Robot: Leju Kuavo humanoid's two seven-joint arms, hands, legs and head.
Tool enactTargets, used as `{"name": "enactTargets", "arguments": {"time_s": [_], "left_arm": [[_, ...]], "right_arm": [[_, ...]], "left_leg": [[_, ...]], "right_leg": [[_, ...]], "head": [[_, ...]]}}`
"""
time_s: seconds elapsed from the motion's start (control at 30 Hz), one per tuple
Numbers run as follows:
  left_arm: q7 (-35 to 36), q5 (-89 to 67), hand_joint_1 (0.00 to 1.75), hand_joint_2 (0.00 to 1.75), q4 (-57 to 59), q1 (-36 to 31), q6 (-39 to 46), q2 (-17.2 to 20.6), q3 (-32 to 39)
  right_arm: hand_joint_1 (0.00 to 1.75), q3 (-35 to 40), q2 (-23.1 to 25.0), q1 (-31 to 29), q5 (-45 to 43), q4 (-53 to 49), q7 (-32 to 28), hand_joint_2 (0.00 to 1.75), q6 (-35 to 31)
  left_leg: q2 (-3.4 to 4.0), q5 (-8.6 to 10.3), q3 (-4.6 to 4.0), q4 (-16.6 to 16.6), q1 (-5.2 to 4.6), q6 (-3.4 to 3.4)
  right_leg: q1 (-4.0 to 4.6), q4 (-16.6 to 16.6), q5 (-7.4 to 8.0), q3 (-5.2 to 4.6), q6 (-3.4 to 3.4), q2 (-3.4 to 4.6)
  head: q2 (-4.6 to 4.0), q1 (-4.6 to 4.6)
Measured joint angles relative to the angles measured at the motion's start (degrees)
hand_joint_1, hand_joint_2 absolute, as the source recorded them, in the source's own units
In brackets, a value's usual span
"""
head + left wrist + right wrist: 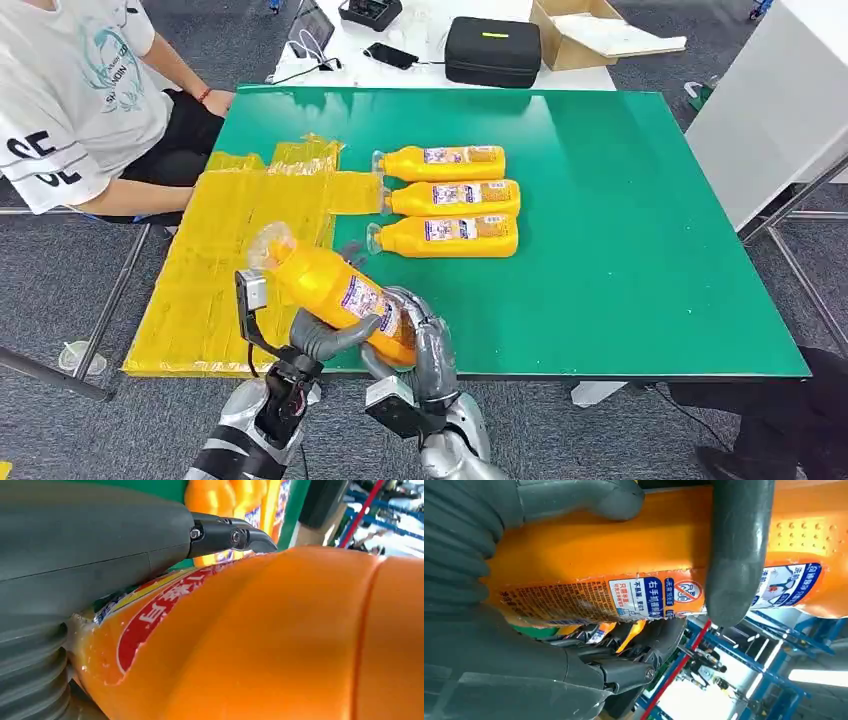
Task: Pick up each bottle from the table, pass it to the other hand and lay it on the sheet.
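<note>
An orange bottle (pixel 335 285) with a clear cap hangs tilted above the front edge of the green table (pixel 620 250), cap end over the yellow sheet (pixel 220 270). Both hands hold it. My left hand (pixel 318 338) grips its lower body from the left, and my right hand (pixel 422 335) wraps its base from the right. The left wrist view has the bottle (pixel 280 640) pressed under my left hand (pixel 100 550). In the right wrist view my right hand (pixel 499 630) curls around the labelled bottle (pixel 624 545). Three more orange bottles (pixel 455 197) lie side by side mid-table.
A person (pixel 80 100) in a white shirt sits at the table's far left corner, by the sheet. Behind the green table are a black case (pixel 492 50) and a cardboard box (pixel 590 35). A white cabinet (pixel 780 100) stands to the right.
</note>
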Motion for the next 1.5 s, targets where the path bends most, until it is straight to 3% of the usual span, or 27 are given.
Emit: {"name": "enactTargets", "arguments": {"time_s": [0.6,0.63,0.67,0.7,1.0,1.03,1.1,1.27,1.3,1.5], "left_arm": [[-0.13,2.08,0.00,1.75,-1.25,1.24,0.92,-0.48,1.40],[0.02,2.47,0.51,1.75,-1.40,1.32,0.76,-0.48,1.57],[0.13,2.84,1.48,1.75,-1.57,1.42,0.61,-0.48,1.73],[0.15,2.97,1.75,1.75,-1.66,1.45,0.54,-0.48,1.88],[2.25,7.11,1.75,1.75,-2.12,2.10,-4.09,-0.50,2.88],[2.49,7.63,1.75,1.75,-2.12,2.19,-4.68,-0.50,2.91],[3.17,8.83,1.75,1.75,-2.12,2.31,-5.66,-0.48,2.93],[3.94,10.16,1.75,1.75,-2.56,2.22,-7.17,-0.50,2.53],[4.33,10.08,1.75,1.75,-2.71,2.17,-7.43,-0.50,2.27],[4.26,9.84,1.75,1.75,-3.52,2.55,-6.93,-0.48,1.82]], "right_arm": [[1.75,1.59,1.33,-1.44,-2.03,5.37,0.11,1.75,0.68],[1.75,1.62,1.35,-1.48,-2.03,5.57,0.11,1.75,0.68],[1.75,1.68,1.38,-1.54,-2.03,5.72,0.11,1.75,0.68],[1.75,1.73,1.38,-1.59,-2.03,5.88,0.11,1.75,0.68],[1.75,1.68,1.42,-1.69,-1.46,6.38,0.07,1.75,0.59],[1.69,1.64,1.42,-1.68,-1.31,6.38,-0.04,1.75,0.52],[0.00,1.53,1.42,-1.68,-0.81,6.38,-0.31,1.75,0.37],[0.00,1.35,1.49,-1.74,1.31,7.08,-0.44,1.75,-0.55],[0.00,1.29,1.51,-1.76,1.62,7.41,-0.44,0.00,-0.79],[0.00,0.07,1.64,-1.76,1.95,8.59,-0.44,0.00,-1.38]], "left_leg": [[0.02,0.00,0.00,0.00,-0.01,0.00],[0.02,0.00,-0.01,0.00,0.00,0.00],[0.02,0.00,-0.01,0.00,0.00,0.00],[0.02,0.00,-0.01,0.00,0.00,0.00],[0.03,0.00,0.00,0.00,0.00,0.00],[0.04,0.00,0.00,0.00,0.00,0.00],[0.03,0.00,0.00,0.00,0.00,0.00],[0.01,0.00,-0.02,0.00,-0.01,0.00],[0.01,0.00,-0.02,0.00,-0.01,0.00],[0.03,0.00,-0.03,0.00,-0.01,0.00]], "right_leg": [[0.00,0.00,0.00,-0.01,0.00,0.00],[0.00,0.00,0.00,-0.01,0.00,0.00],[0.00,0.00,0.00,-0.02,0.00,0.00],[0.00,0.00,0.00,-0.02,0.00,0.00],[0.00,0.00,0.00,-0.03,0.00,0.00],[0.00,0.00,0.00,-0.03,0.00,0.00],[0.00,0.00,0.00,-0.03,0.00,0.00],[0.00,0.00,0.00,-0.02,0.00,0.00],[0.00,0.00,0.00,-0.02,0.00,0.00],[0.00,0.00,0.01,-0.03,-0.01,0.00]], "head": [[0.00,0.02],[0.00,0.02],[0.00,0.02],[0.00,0.00],[0.00,0.00],[0.00,0.02],[0.00,0.00],[0.00,0.02],[0.00,0.04],[0.00,0.02]]}}
